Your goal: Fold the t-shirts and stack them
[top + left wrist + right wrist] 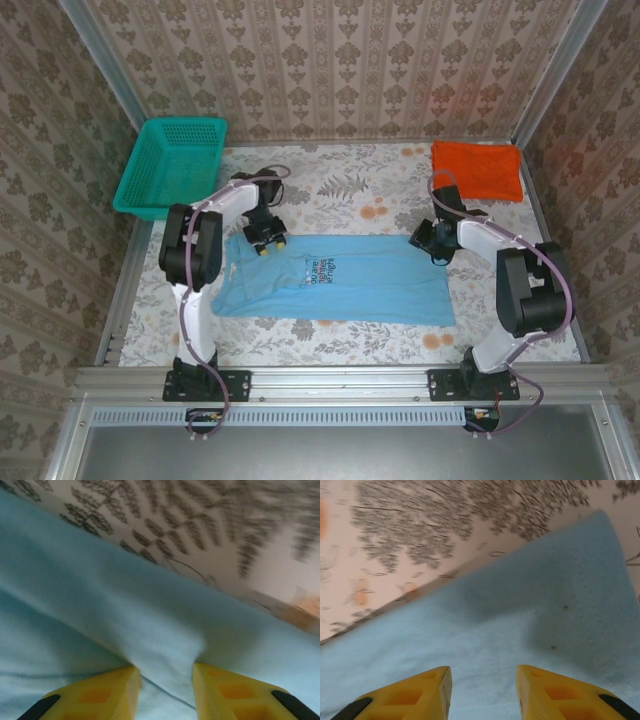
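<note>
Lying flat across the middle of the table [345, 185], the light blue t-shirt [340, 285] is stretching sideways between both arms. The left gripper [268, 240] is hovering at the shirt's far left edge, its jaws standing partly apart with a puckered ridge of blue cloth between them. The right gripper [428, 242] is sitting over the far right corner, jaws partly apart and holding nothing. The folded orange t-shirt [478, 170] is resting in the far right corner.
</note>
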Available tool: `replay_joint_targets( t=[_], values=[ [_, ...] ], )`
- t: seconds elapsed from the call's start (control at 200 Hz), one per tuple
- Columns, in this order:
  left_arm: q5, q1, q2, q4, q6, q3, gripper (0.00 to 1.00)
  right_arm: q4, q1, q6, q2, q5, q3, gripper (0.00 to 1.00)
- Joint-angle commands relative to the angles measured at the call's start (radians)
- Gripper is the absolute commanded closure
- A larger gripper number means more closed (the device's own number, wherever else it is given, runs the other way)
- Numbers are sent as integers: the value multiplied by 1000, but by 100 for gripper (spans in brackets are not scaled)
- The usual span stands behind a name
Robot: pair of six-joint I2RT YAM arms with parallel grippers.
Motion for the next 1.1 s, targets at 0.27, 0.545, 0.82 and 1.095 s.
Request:
replay_joint_targets(
  t=[0.27, 0.545, 0.82, 1.095],
  values=[
    [56, -30, 388, -20, 31, 501, 66, -115, -10, 113, -60, -29, -66, 60],
    [287, -66, 662, 258, 40, 1000, 62, -244, 6, 8, -269, 65, -65, 55],
    [394, -131, 813, 733, -153, 1155, 48, -253, 229, -131, -361, -28, -67, 53],
    [426, -149, 692, 723, -157, 1166, 39, -55, 348, -47, -234, -137, -140, 56]
  ],
)
